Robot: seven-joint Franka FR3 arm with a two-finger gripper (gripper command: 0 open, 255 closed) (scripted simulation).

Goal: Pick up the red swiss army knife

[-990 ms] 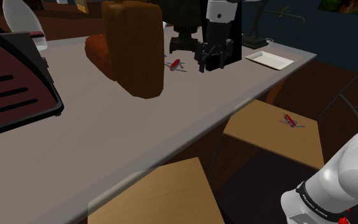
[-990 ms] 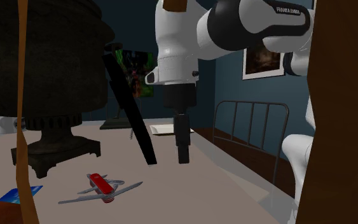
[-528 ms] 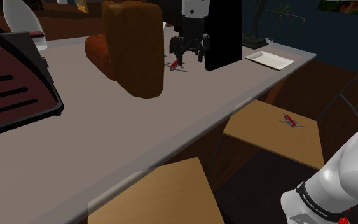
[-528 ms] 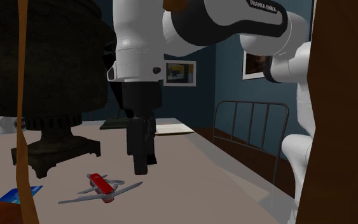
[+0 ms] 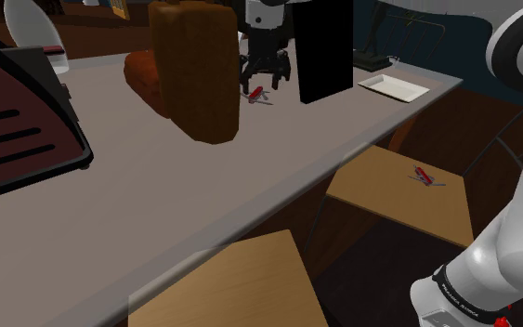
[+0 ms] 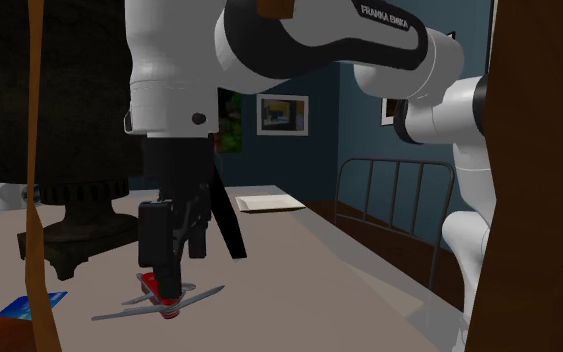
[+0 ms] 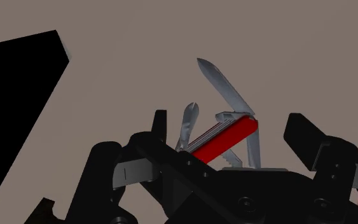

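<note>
A red swiss army knife (image 7: pixel 225 141), blades fanned out, lies flat on the grey counter (image 5: pixel 157 176), and the black hand (image 7: pixel 229 126) hangs directly over it, fingers apart either side without touching, apparently lined up to close across its red body.

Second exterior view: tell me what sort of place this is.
Probably a lived-in room of a house, perhaps a bedroom: a blue wall hung with a framed picture, and a dark, bedstead-like metal frame beside the long grey table.
</note>
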